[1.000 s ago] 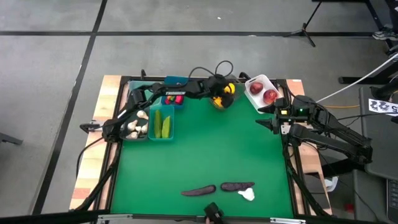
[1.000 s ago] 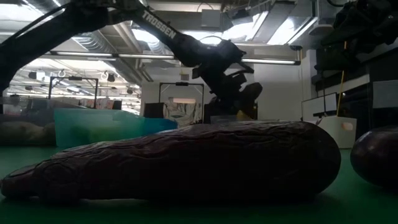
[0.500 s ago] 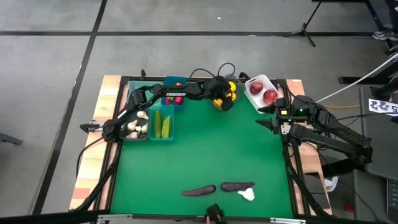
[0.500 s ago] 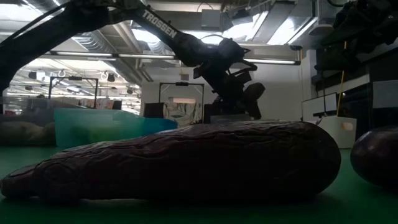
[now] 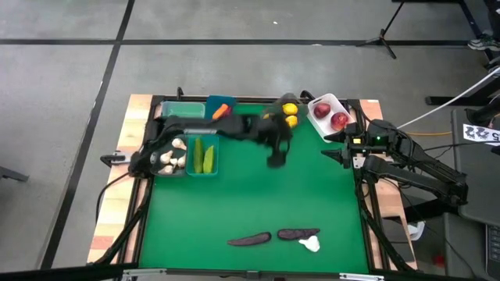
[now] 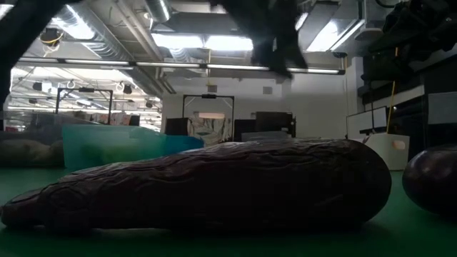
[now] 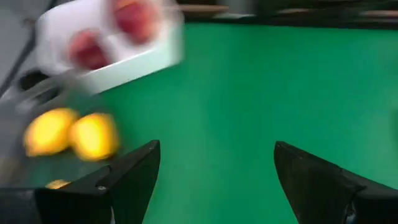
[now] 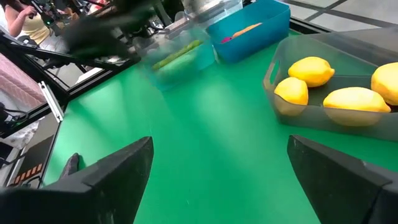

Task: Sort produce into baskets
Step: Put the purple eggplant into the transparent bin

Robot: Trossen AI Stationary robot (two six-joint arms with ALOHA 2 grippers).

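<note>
Hand wide and empty: my left hand has let go and swung off the grey tub, out over bare green surface near the middle. A second ago it hung right over that tub with its fingers narrower. Now my wrist view shows nothing between the two fingers, only green.

Just beside it, toward the far edge, the lemons lie in the grey tub. I take that to mean the lemon drop is done and this hand is free for the next piece. Next to them the white tub holds two apples.

Farther out on my left side sit the blue tub with the carrot, the teal tub with the cucumbers, and a tub of garlic.

My right hand waits at the right edge of the surface, fingers wide, holding nothing.

What is left lies well apart at the near edge: two eggplants and one loose garlic bulb just beside the right-hand one. My guess is that the sorting is mostly done and these three pieces remain.
</note>
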